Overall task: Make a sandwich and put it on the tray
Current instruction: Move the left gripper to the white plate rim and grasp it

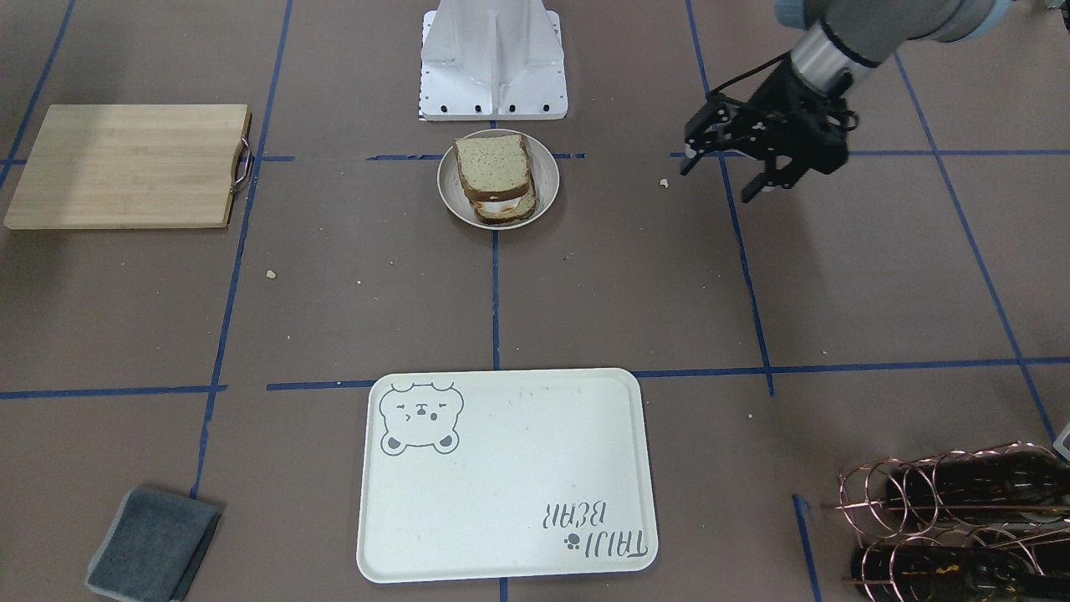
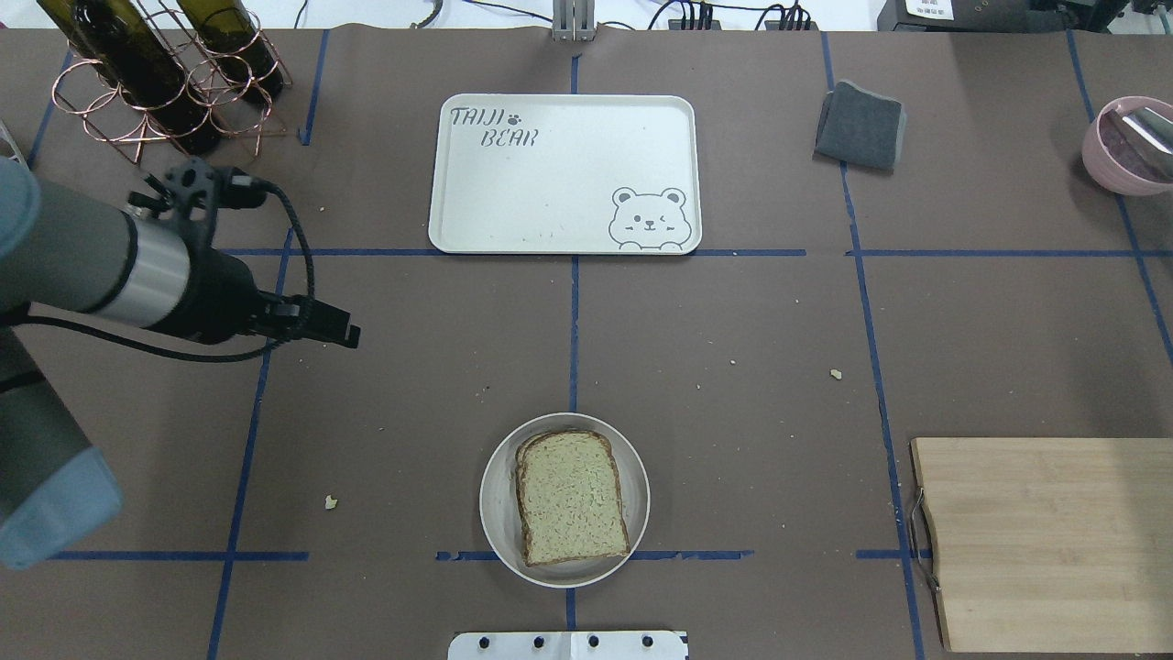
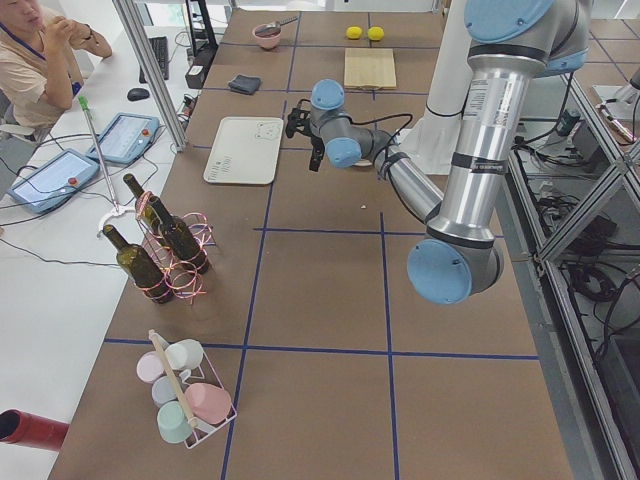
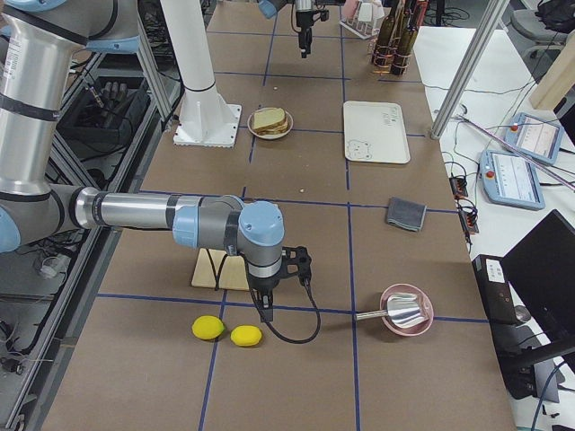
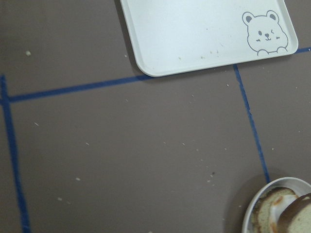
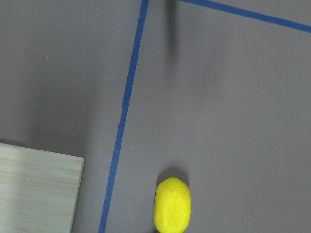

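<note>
The sandwich [image 2: 572,497] is speckled tan, brown-crusted; its plate [image 2: 495,500] pale grey. The tray [image 2: 550,192] is cream with grey bear face and lettering. Blue tape [image 2: 575,321] crosses the brown tabletop [image 2: 733,321].

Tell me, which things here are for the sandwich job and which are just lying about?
For the job: speckled tan bread sandwich with fried egg, on a round white plate; cream rectangular bear-face tray.
Lying about: light wooden cutting board; folded grey cloth; copper wire rack of dark bottles; two yellow lemons; pink bowl.
</note>
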Controlling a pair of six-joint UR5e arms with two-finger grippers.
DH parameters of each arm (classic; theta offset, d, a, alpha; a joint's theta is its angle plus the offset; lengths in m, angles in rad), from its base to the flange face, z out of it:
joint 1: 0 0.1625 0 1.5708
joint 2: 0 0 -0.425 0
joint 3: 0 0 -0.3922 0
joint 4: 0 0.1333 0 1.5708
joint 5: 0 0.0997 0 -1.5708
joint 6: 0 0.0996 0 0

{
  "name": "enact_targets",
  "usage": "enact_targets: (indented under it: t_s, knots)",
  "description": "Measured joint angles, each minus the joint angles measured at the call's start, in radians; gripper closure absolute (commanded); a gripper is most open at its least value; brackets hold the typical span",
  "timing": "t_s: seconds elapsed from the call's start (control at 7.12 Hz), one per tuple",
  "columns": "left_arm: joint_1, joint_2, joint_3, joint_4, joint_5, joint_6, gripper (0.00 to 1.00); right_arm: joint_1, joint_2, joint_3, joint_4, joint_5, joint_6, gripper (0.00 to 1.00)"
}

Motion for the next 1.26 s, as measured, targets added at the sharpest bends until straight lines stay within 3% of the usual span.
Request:
enact_targets:
  t_s: [0.14, 0.42, 0.7, 0.84, 0.98, 1.12, 1.26]
  knots:
    - [0.100, -0.025, 0.016, -0.001, 0.095, -0.134, 0.50, 0.000, 0.000, -0.002, 0.001, 0.000, 0.001, 0.00]
    - [0.259, -0.102, 0.109, -0.005, 0.232, -0.353, 0.50, 0.001, 0.001, -0.006, 0.001, 0.000, 0.001, 0.00]
    - [0.354, -0.134, 0.192, -0.063, 0.315, -0.441, 0.51, 0.002, 0.001, -0.007, 0.001, -0.001, 0.002, 0.00]
    - [0.383, -0.138, 0.212, -0.084, 0.333, -0.459, 0.60, 0.004, 0.001, -0.007, 0.001, -0.001, 0.001, 0.00]
    - [0.400, -0.140, 0.222, -0.092, 0.341, -0.466, 0.90, 0.007, 0.001, -0.007, 0.000, -0.002, 0.001, 0.00]
    - [0.408, -0.141, 0.226, -0.095, 0.344, -0.469, 1.00, 0.010, 0.001, -0.007, 0.000, -0.002, 0.001, 0.00]
    - [0.411, -0.142, 0.227, -0.097, 0.344, -0.469, 1.00, 0.011, 0.001, -0.007, 0.000, -0.002, 0.001, 0.00]
